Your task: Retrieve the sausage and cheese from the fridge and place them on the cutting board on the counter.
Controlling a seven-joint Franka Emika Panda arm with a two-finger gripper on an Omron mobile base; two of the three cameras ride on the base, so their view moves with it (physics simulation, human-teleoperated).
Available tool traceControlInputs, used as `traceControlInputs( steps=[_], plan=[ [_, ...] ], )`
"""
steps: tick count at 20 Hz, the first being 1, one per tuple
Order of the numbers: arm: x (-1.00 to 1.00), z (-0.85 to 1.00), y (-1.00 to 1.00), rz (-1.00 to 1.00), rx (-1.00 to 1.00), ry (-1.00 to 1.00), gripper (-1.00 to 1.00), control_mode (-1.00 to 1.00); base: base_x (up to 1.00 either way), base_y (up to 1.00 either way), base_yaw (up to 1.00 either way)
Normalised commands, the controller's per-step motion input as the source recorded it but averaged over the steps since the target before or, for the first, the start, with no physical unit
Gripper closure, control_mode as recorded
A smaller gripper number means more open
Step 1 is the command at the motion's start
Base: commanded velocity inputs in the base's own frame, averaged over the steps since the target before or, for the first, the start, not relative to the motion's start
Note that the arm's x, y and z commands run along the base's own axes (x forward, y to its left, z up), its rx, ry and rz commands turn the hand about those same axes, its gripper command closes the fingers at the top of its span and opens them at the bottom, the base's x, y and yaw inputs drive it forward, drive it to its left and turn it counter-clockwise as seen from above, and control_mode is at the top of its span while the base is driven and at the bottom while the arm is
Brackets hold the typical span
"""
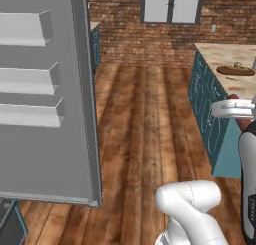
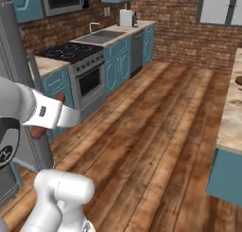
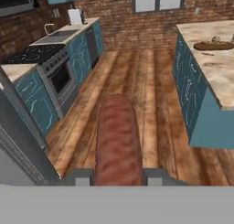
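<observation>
Nearest to you, the gripper (image 3: 117, 176) has its fingers clamped on the sausage (image 3: 117, 141), which sticks out lengthwise between them over the wooden floor (image 3: 141, 90). Taking the counter (image 3: 215, 70) as your landmark: the sausage hangs in the aisle well short of it, off its teal-fronted side. The fridge (image 1: 45, 94) stands open across the aisle from the counter, its door shelves facing you. Farther on, the cutting board (image 3: 214, 45) lies on the counter's far part, with a small object on it that you cannot identify.
</observation>
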Motion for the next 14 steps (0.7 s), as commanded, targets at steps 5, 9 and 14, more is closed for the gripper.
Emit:
traceControlInputs(
  steps=[5,9,14],
  plan=[
    [0.0,0.0,0.0,0.0,0.0,0.0,1.0,1.0,0.83,-0.03,-0.58],
    [0.0,0.0,0.0,0.0,0.0,0.0,1.0,1.0,1.0,-0.05,-0.39],
    [0.0,0.0,0.0,0.0,0.0,0.0,1.0,1.0,1.0,-0.06,-0.13]
  ],
)
